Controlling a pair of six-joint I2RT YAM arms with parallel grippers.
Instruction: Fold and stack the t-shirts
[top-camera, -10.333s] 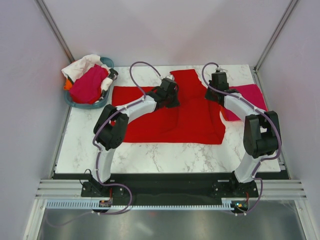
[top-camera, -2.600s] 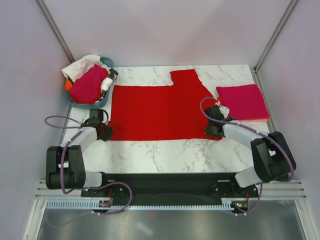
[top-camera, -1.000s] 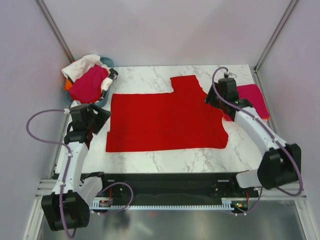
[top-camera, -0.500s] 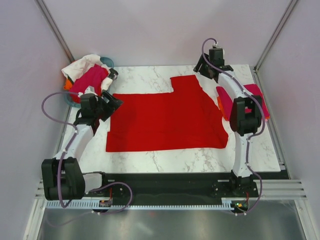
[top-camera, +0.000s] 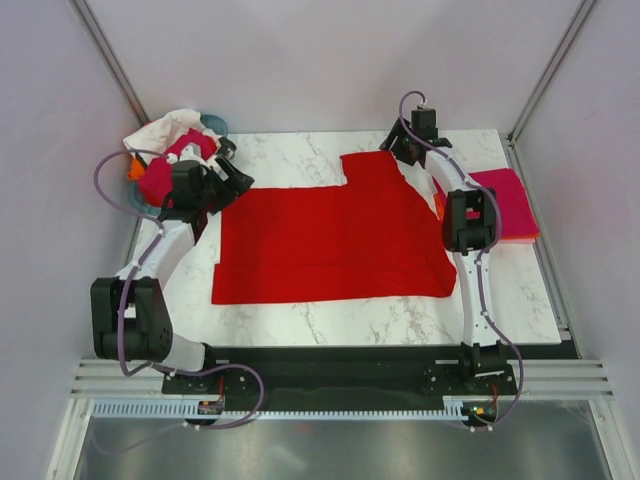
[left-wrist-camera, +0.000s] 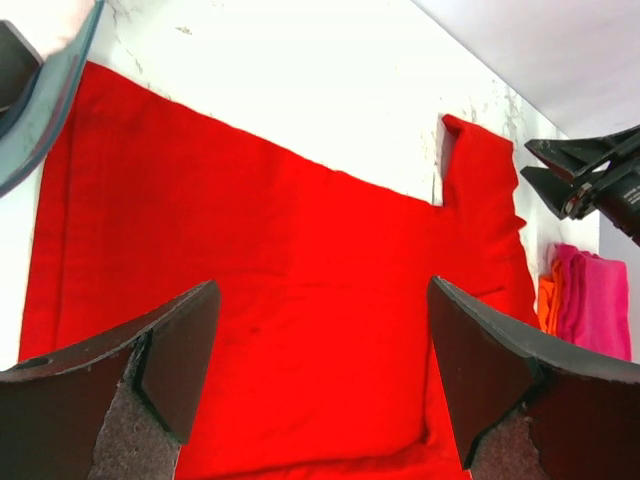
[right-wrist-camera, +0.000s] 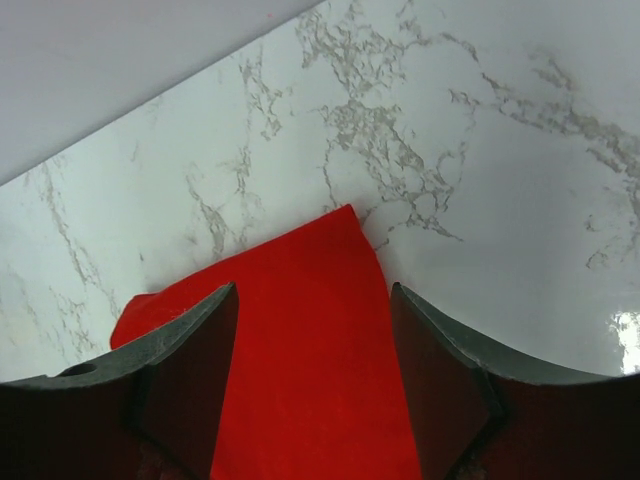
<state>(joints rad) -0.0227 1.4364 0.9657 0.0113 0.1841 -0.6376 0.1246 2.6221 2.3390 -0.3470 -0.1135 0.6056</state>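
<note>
Folding step in hand: the red t-shirt (top-camera: 330, 240) lies spread flat on the desk (top-camera: 300, 150) and both arms reach to its far edge. I judge this to be the start of a fold, with no hold on the cloth taken yet.
Left tool (left-wrist-camera: 322, 290): its jaws stand wide apart with nothing between them. It hovers by the shirt's far corner on its own side, and the body of the shirt spreads out ahead of and below it.
Right tool (right-wrist-camera: 312, 292): its jaws are apart and empty, poised over the sleeve that juts from the shirt's far edge. The sleeve's corner shows between the two fingers; whether they touch the cloth I cannot tell.
Next move: probably each tool goes down, pinches its bit of the far edge, and both carry it toward the near hem together. Thin cloth lying flat on a hard top calls for the fingers to come right down to the desk, and for matched travel so the fold stays square.
Finished stack: a folded magenta-pink t-shirt (top-camera: 505, 195) lies on an orange t-shirt (left-wrist-camera: 545, 300), outboard of the right tool and nearer that arm's base.
Waiting: a heap of t-shirts (top-camera: 150, 135) sits in a teal tub (top-camera: 214, 123), just outboard of the left tool.
Surface: white stone-patterned top with grey veins, smooth and glossy.
Room: pale lilac walls (top-camera: 320, 60) close three sides, and a metal rail (top-camera: 330, 375) carries the arm bases.
</note>
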